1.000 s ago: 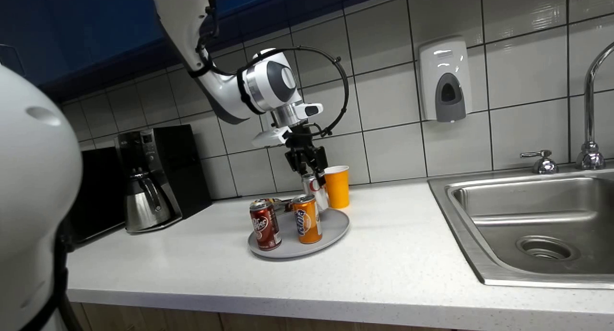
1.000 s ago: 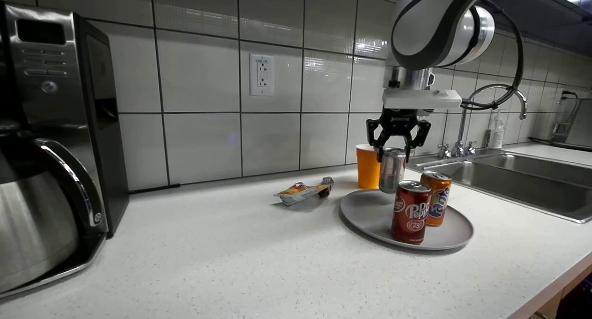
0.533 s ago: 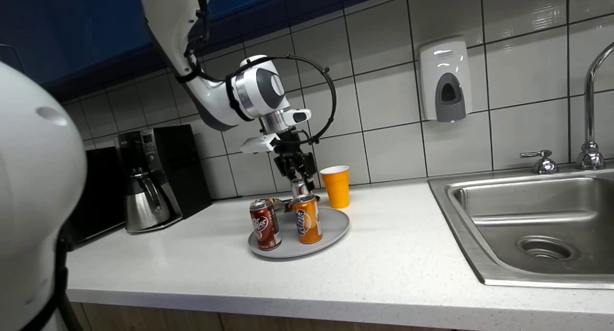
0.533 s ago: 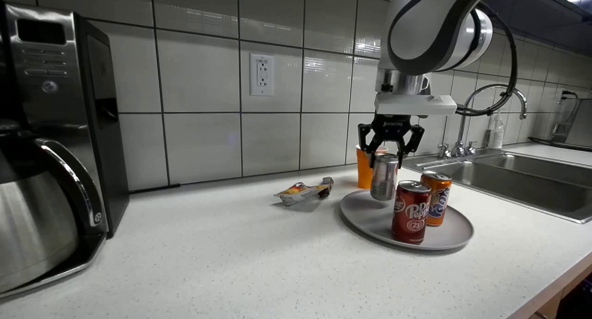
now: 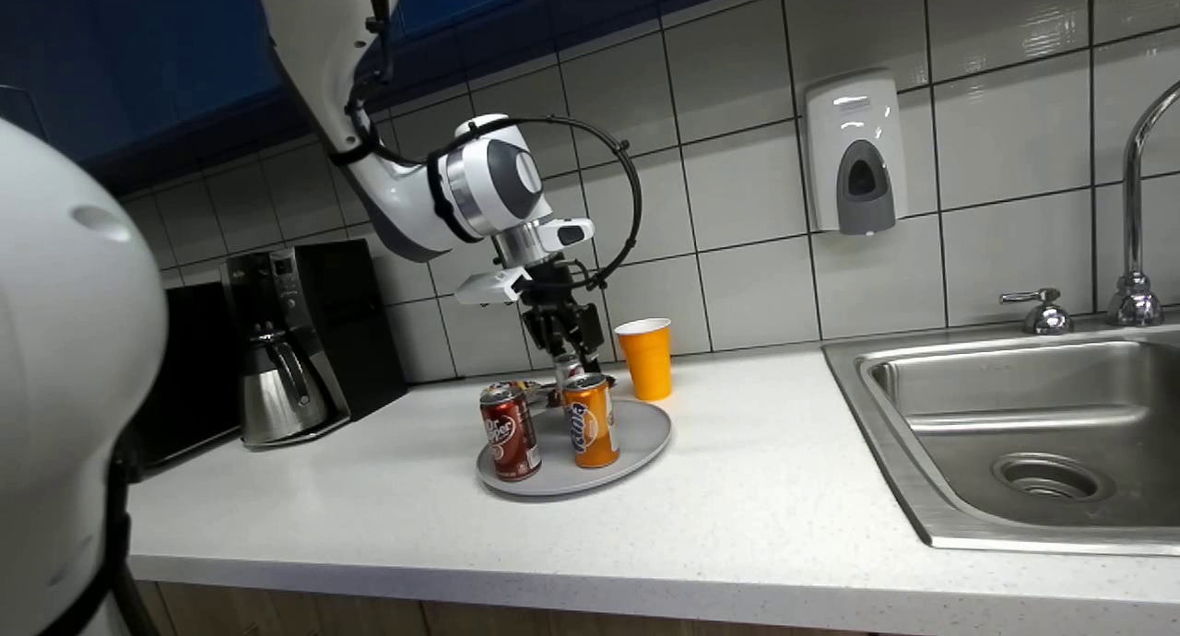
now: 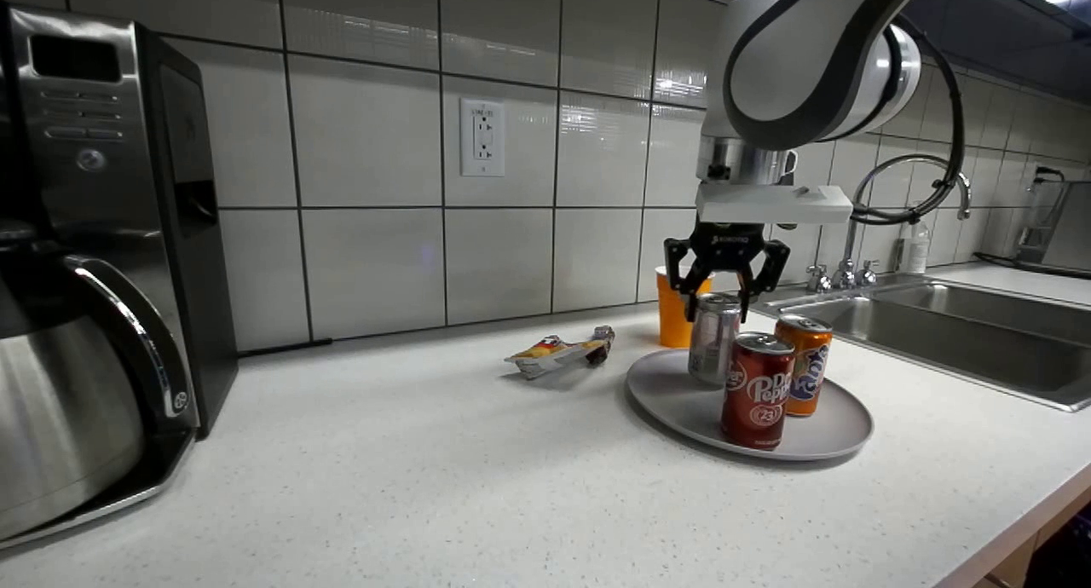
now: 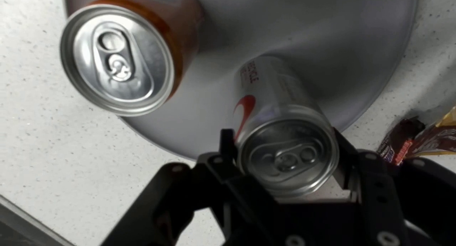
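Observation:
My gripper (image 6: 716, 311) is shut on a silver can (image 6: 714, 345), with one finger on each side near its top. In the wrist view the can's lid (image 7: 288, 160) shows between the fingers (image 7: 282, 135). The can stands about upright over the back of a grey round plate (image 6: 673, 405); I cannot tell whether its base bears on the plate. An orange Fanta can (image 5: 591, 424) and a dark red Dr Pepper can (image 6: 759, 392) stand on the plate. The Fanta can (image 7: 117, 57) also shows in the wrist view and partly hides the silver can in an exterior view (image 5: 564, 371).
An orange cup (image 5: 647, 364) stands behind the plate by the tiled wall. Snack wrappers (image 6: 558, 354) lie beside the plate. A coffee maker (image 5: 313, 332) stands along the counter. A steel sink (image 5: 1042, 433) with a faucet is on the other side. A soap dispenser (image 5: 855, 152) hangs on the wall.
The gripper has carried the silver can away from the orange cup and lowered it toward the plate. The other cans, the plate, the cup and the wrappers have not moved.

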Action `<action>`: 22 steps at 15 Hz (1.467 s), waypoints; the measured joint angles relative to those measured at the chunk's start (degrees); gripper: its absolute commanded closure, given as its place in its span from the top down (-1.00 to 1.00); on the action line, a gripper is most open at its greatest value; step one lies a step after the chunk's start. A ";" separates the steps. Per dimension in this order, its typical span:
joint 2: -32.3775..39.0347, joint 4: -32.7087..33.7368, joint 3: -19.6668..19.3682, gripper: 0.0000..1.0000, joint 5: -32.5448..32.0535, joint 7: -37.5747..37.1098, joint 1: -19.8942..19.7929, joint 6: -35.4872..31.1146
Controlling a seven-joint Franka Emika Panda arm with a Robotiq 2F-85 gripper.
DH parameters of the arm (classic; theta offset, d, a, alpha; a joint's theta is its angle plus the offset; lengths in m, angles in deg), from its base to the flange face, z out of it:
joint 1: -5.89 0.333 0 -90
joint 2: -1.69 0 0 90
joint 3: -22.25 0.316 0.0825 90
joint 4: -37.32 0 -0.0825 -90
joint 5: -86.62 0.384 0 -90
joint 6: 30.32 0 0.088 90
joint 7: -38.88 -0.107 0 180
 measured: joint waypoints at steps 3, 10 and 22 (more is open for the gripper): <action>0.00 -0.39 0.01 0.79 0.00 0.00 0.00 0.00; -0.69 -0.44 0.00 1.00 -0.28 -0.04 0.00 -0.73; -8.19 -2.34 0.43 1.00 -1.82 3.20 -0.53 -0.94</action>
